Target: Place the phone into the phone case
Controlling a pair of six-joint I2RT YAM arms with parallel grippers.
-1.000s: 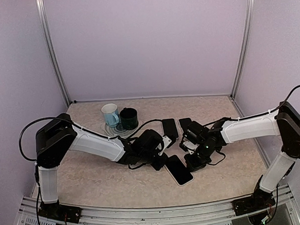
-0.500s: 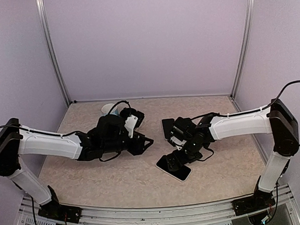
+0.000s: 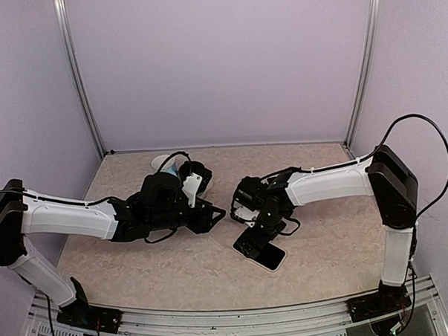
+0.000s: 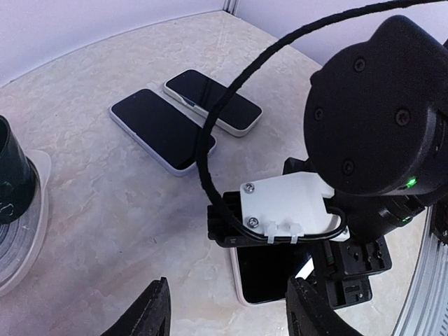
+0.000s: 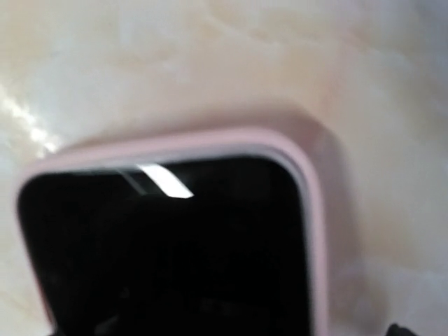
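A black-screened phone [image 3: 268, 256] lies flat on the table inside a pale pink phone case [image 5: 309, 203]. The case rim runs round the screen [image 5: 175, 266] in the right wrist view. My right gripper [image 3: 251, 241] hovers low over the phone's far end, open, its fingers outside its own view. In the left wrist view the near end of the phone [image 4: 269, 276] shows under the right arm's black wrist [image 4: 378, 126]. My left gripper [image 3: 217, 217] is a little left of the phone, open, with nothing between its fingers [image 4: 155, 311].
Two more dark phones [image 4: 162, 129] [image 4: 213, 102] lie side by side farther back. A dark mug [image 4: 10, 175] stands on a round coaster [image 4: 31, 238] at the back left, behind the left arm. Purple walls close off three sides of the table.
The left gripper let go, opened and drew back to the left. The right gripper opened and slid left over the phone, which has swung and shifted slightly left.
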